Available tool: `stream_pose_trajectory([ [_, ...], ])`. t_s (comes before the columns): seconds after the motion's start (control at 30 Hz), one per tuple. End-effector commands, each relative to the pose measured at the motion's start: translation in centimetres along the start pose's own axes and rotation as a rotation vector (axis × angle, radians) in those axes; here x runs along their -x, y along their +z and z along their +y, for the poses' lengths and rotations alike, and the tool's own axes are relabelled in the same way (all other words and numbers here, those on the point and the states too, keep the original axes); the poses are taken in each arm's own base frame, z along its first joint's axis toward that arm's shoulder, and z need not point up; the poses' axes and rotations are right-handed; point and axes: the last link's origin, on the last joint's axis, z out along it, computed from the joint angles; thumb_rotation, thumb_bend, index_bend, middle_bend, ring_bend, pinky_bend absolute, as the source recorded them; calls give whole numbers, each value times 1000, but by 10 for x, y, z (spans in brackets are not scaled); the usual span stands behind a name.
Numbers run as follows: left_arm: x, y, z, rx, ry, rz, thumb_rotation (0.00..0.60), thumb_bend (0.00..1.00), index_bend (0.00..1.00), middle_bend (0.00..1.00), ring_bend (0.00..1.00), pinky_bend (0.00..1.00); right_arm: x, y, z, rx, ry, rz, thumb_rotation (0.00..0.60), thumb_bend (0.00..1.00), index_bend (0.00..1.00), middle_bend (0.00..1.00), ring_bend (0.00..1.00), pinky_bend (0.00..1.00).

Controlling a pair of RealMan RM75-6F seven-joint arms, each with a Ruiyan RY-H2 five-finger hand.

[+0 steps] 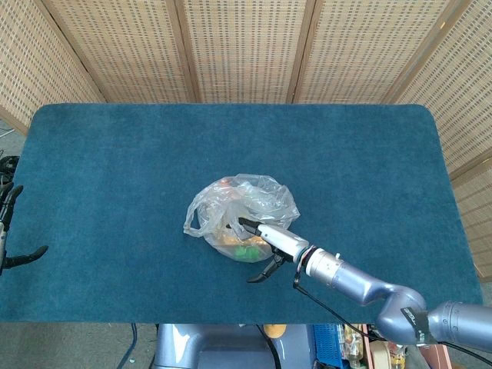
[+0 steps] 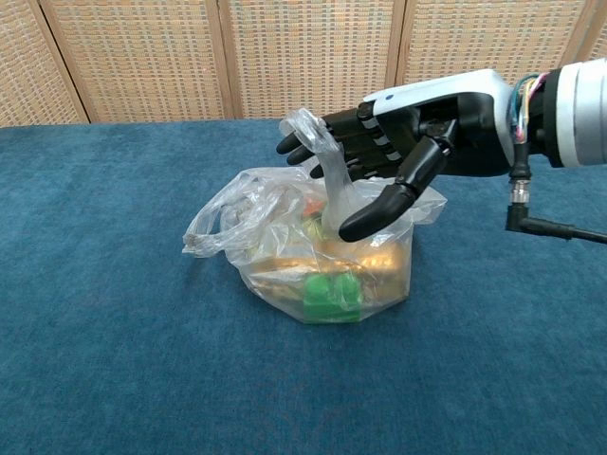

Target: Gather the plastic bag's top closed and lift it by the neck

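Observation:
A clear plastic bag [image 1: 244, 206] sits in the middle of the blue table, holding a green block [image 2: 332, 294] and orange and yellow items. One bag handle [image 2: 334, 185] stands upright; the other [image 2: 213, 220] droops to the left. My right hand [image 2: 398, 142] reaches over the bag's top with its fingers behind the upright handle and its thumb in front, spread apart and not gripping it. From the head view the right hand [image 1: 265, 238] overlaps the bag's near side. My left hand [image 1: 6, 223] hangs at the table's far left edge, fingers apart and holding nothing.
The blue cloth table [image 1: 115, 169] stretches wide on all sides of the bag. A wicker screen [image 1: 246, 46] stands behind the far edge. A black cable [image 2: 550, 227] trails from my right wrist.

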Motion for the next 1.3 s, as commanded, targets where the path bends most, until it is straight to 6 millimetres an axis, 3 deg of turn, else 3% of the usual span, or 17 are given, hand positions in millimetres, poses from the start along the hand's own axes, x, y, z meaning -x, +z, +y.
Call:
stream_pose_trajectory([
  [0.03,0,0,0,-1,-2,-1,600,92,0,0,0,0,3,10,-5,-15,6,3,600,0,105,68,0,0],
  [0.27,-2,1,-2,-8,-15,2,600,93,0,0,0,0,11,24,0,7,10,13,600,0,114,90,0,0],
  [0.57,-3,2,-4,-11,-23,1,600,92,0,0,0,0,13,41,-17,12,271,-10,600,0,121,156,1,4],
  [0.67,-4,2,-5,-14,-26,2,600,92,0,0,0,0,12,44,-20,18,356,-22,600,0,121,159,11,57],
  [1.07,-3,5,-7,-20,-29,-7,600,92,0,0,0,0,-2,49,-26,12,744,-46,600,0,228,320,154,184],
  [1.3,1,8,-5,-18,-21,-21,600,95,0,0,0,0,-14,42,-23,-13,816,-35,600,15,292,411,256,222],
])
